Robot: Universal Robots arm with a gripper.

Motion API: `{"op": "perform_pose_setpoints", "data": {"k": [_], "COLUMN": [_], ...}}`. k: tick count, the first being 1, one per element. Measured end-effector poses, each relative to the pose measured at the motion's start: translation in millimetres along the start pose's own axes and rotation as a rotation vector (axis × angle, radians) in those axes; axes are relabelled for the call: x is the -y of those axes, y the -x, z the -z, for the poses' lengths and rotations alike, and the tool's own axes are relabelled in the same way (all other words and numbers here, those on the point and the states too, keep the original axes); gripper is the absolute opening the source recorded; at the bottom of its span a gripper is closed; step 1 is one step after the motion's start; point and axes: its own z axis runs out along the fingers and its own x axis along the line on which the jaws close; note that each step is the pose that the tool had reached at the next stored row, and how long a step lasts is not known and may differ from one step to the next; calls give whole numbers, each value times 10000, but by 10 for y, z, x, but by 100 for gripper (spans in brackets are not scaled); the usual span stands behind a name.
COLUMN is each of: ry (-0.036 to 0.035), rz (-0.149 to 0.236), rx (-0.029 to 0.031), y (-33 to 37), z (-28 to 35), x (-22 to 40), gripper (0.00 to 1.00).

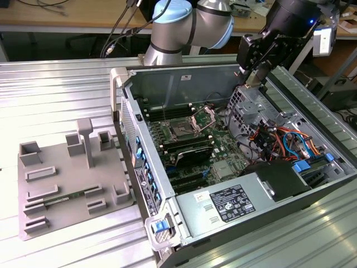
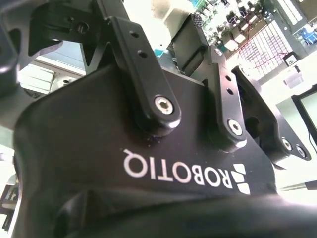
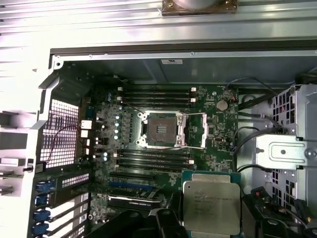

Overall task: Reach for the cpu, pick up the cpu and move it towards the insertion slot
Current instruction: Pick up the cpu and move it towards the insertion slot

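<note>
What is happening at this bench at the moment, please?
A robot arm is working over an open computer case. Its gripper hangs high over the case and seems to hold the cpu, which looks larger than the slot in the first wrist view. The slot, down in the case, is open and empty, with its bracket swung aside. The cpu is not in the slot yet.

One open computer case (image 1: 184, 81), one insertion slot (image 3: 161, 129), one cpu (image 3: 212, 206), one grey tray (image 1: 61, 167), one robot arm (image 1: 189, 22)
</note>
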Motion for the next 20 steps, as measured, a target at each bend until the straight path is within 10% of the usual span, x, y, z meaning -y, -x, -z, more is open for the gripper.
{"op": "perform_pose_setpoints", "data": {"k": [20], "ry": [0], "rz": [0], "rx": [0], "y": [213], "z": [3], "x": [10], "gripper": [55]}}
